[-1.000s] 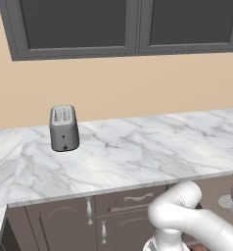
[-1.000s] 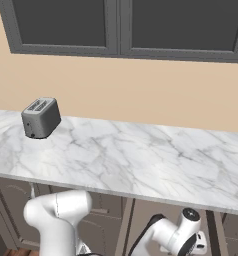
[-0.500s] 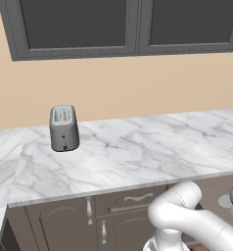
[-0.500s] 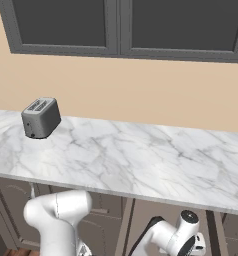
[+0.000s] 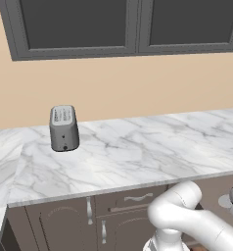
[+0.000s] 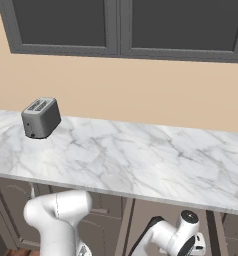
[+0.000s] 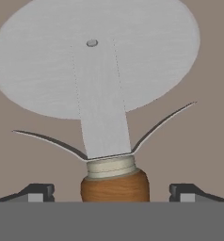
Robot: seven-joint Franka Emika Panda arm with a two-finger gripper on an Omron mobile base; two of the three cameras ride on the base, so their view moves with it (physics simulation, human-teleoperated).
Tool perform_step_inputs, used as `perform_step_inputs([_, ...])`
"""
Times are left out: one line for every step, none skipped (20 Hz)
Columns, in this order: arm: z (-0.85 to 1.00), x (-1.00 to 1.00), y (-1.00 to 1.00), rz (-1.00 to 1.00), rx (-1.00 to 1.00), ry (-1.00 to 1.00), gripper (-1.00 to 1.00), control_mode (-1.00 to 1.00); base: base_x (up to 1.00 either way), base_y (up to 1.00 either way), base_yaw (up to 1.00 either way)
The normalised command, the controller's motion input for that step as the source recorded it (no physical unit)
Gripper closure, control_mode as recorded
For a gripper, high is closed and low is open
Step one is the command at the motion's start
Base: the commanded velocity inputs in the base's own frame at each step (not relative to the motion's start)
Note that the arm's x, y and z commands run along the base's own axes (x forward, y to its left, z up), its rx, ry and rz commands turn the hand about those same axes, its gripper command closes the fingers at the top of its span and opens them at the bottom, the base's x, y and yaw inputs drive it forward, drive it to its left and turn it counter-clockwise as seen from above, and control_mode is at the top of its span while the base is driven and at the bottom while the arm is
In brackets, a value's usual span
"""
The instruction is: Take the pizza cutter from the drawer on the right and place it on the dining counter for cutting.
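Down in the drawer point(image 7: 212, 122), the pizza cutter point(image 7: 100, 84) is lying flat on the brown floor while the gripper point(image 7: 112, 192) is hanging over it, jaws wide open either side of the wooden handle, evidently lining up to grasp.

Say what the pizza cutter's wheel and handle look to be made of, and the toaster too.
Pizza cutter: the wheel looks like matte silver-grey metal, flat and evenly pale, with a small rivet near its centre. The handle looks like varnished wood: warm brown with a slight sheen, under a pale collar. Toaster: probably brushed metal, judging by its dull grey shell with soft highlights, though the rendering leaves painted plastic possible.
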Motion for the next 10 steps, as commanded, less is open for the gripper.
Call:
perform_step_inputs([0.00,0.00,0.00,0.00,0.00,0.00,1.00,-1.00,0.00,0.00,0.00])
perform_step_inputs([0.00,0.00,0.00,0.00,0.00,0.00,1.00,-1.00,0.00,0.00,0.00])
perform_step_inputs([0.00,0.00,0.00,0.00,0.00,0.00,1.00,-1.00,0.00,0.00,0.00])
perform_step_inputs([0.00,0.00,0.00,0.00,0.00,0.00,1.00,-1.00,0.00,0.00,0.00])
perform_step_inputs([0.00,0.00,0.00,0.00,0.00,0.00,1.00,-1.00,0.00,0.00,0.00])
perform_step_inputs([0.00,0.00,0.00,0.00,0.00,0.00,1.00,-1.00,0.00,0.00,0.00])
perform_step_inputs([0.00,0.00,0.00,0.00,0.00,0.00,1.00,-1.00,0.00,0.00,0.00])
perform_step_inputs([0.00,0.00,0.00,0.00,0.00,0.00,1.00,-1.00,0.00,0.00,0.00])
perform_step_inputs([0.00,0.00,0.00,0.00,0.00,0.00,1.00,-1.00,0.00,0.00,0.00])
perform_step_inputs([0.00,0.00,0.00,0.00,0.00,0.00,1.00,-1.00,0.00,0.00,0.00])
